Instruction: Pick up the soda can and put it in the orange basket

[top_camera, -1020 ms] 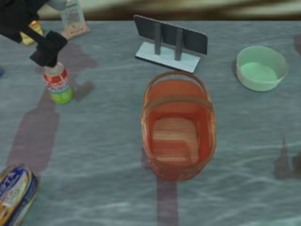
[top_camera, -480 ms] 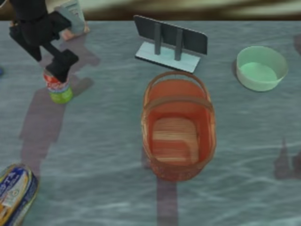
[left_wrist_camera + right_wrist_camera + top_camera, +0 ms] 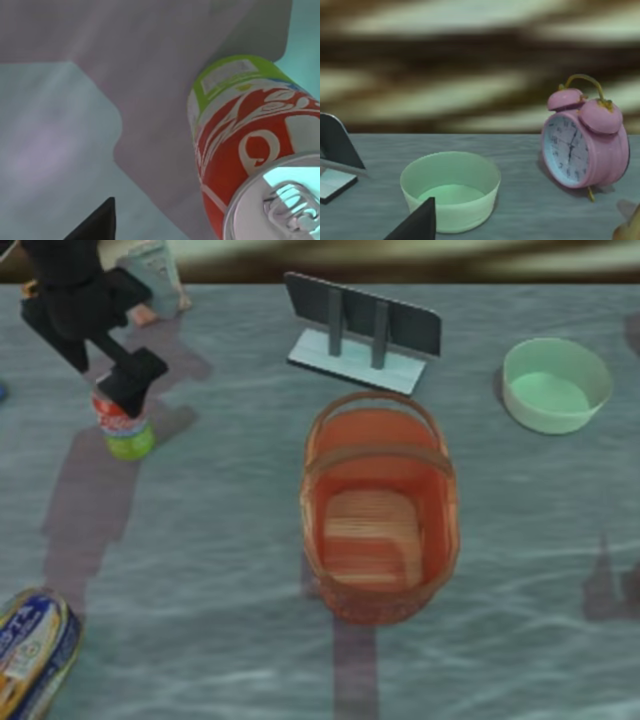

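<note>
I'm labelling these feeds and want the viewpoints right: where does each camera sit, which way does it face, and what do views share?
Top view: above the table, looking down; left arm's tool over the soda can, orange basket at centre.
Left wrist view: on the left arm, facing the soda can close up; one dark fingertip shows.
Right wrist view: on the right arm, facing the mint-green bowl and pink alarm clock; one fingertip shows.
Shared: the can in top and left wrist; the bowl in top and right wrist.
</note>
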Robot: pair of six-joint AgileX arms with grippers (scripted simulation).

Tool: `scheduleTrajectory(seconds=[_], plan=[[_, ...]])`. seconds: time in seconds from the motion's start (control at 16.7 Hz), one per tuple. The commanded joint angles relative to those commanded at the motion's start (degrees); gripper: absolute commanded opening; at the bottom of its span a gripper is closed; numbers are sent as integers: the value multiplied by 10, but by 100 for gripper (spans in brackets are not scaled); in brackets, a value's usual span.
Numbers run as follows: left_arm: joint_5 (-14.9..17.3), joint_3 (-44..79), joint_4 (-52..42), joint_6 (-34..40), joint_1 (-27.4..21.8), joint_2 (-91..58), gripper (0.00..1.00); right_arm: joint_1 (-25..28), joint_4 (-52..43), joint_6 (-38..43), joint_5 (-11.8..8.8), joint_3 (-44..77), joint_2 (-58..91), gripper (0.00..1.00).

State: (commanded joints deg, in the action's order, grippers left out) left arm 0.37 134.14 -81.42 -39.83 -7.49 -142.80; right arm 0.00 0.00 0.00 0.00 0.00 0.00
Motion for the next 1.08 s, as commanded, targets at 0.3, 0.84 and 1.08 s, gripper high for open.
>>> scheduleTrajectory(seconds=[0.3, 0.84, 1.08], plan=[[0, -93, 91, -2, 2, 1, 100, 0, 0, 0, 0, 0, 0, 100], [0, -105, 104, -2, 2, 1, 70, 0, 0, 0, 0, 0, 0, 100], [0, -105, 104, -2, 2, 1, 40, 0, 0, 0, 0, 0, 0, 100]])
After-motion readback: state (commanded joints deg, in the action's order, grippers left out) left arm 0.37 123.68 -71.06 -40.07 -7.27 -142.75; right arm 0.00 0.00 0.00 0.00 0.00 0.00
